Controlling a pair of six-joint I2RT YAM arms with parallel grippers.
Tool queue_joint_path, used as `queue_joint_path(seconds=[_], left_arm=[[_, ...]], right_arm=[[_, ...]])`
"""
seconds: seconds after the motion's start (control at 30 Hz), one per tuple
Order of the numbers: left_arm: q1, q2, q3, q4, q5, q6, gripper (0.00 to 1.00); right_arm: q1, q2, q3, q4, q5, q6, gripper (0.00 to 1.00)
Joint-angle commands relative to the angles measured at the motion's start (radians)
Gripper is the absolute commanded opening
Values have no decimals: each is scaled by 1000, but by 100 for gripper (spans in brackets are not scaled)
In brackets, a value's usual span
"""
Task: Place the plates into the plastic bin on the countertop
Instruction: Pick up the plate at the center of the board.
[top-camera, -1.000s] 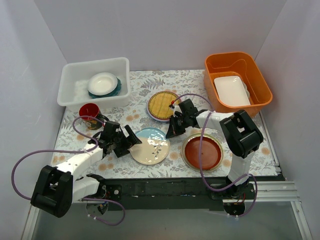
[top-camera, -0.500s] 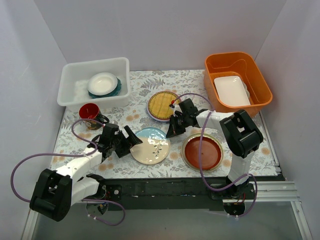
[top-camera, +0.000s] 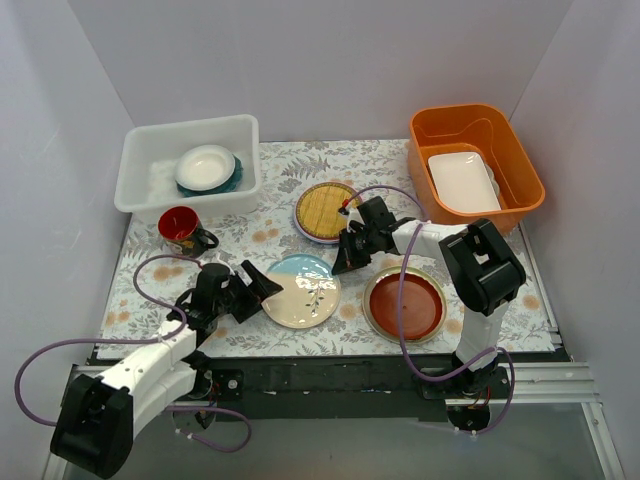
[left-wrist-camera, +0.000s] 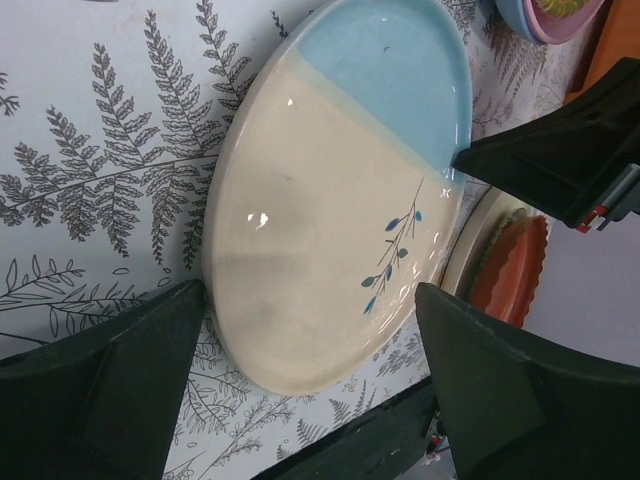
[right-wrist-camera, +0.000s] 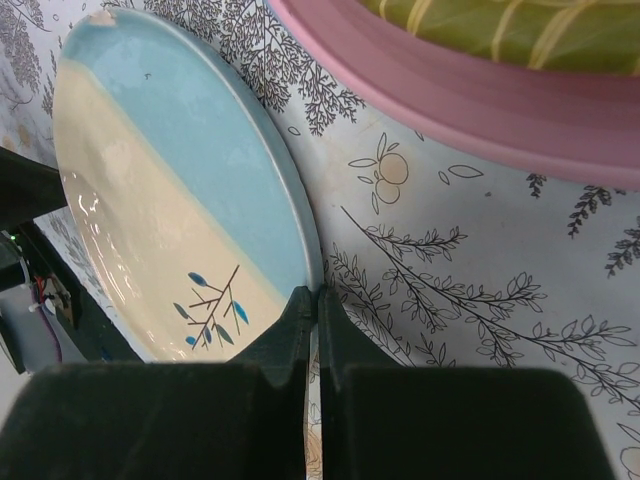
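Observation:
The cream-and-blue plate (top-camera: 300, 291) lies on the countertop (top-camera: 250, 215) near the front middle. My right gripper (top-camera: 340, 266) is shut on its right rim; in the right wrist view the rim (right-wrist-camera: 300, 240) runs into the closed fingertips (right-wrist-camera: 318, 295). My left gripper (top-camera: 262, 288) is open at the plate's left edge, one finger on each side of the plate (left-wrist-camera: 330, 200) in the left wrist view. The plastic bin (top-camera: 190, 200) stands at the back left and holds a cream plate (top-camera: 207, 165) on a teal one.
A woven-bamboo plate (top-camera: 326, 210) sits behind the right gripper. A red-brown plate (top-camera: 404, 305) lies front right. A red mug (top-camera: 180, 226) stands in front of the bin. An orange tub (top-camera: 520, 160) with a white dish (top-camera: 463, 181) is at the back right.
My left arm has turned a little, its gripper staying open at the plate's left edge. The right arm and the plate have not moved.

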Motion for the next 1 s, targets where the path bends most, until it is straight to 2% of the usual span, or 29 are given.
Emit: queue_joint_path(seconds=[0.0,0.27,0.8,0.97], left_arm=[[-5,-35,-41,90,21,-26,85],[-5,62,-127,299,99,-49,83],[-5,-15,-211,500,104,-86,79],[-5,9,-222,564,112,-104,72]], right_arm=[[12,29,16,3,-10,-13,1],[11,26,15,3,-13,-12,1],[12,29,16,0,-16,-15,1],[12,26,18,0,-16,-16,1]])
